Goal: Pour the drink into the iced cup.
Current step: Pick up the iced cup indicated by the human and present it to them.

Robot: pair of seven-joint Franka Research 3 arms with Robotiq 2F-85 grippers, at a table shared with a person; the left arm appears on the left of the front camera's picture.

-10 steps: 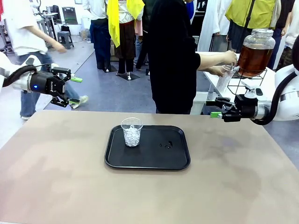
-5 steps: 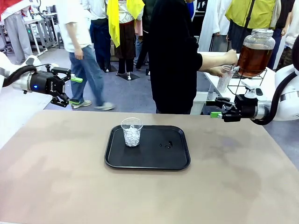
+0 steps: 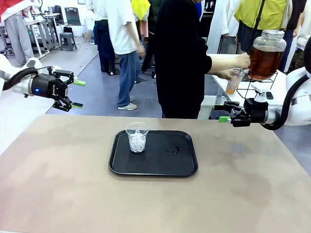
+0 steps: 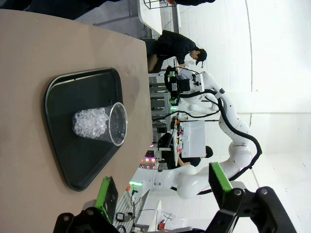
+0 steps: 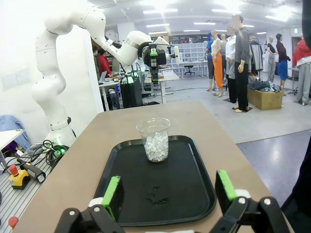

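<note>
iced cup point(image 3: 137, 137) at 10 o'clock on tray point(image 3: 187, 167); drink point(image 3: 264, 62) in jar point(image 3: 273, 35) at 2 o'clock; left gripper point(image 3: 77, 93), right gripper point(image 3: 222, 111): jaws wide.

The small cup point(image 3: 233, 80) that the person holds under the big jar point(image 3: 265, 54) was clear before. Now some brown drink point(image 3: 232, 89) sits in its bottom. Behind, a walker point(image 3: 121, 29) in a white top has moved from the left toward the middle.
</note>
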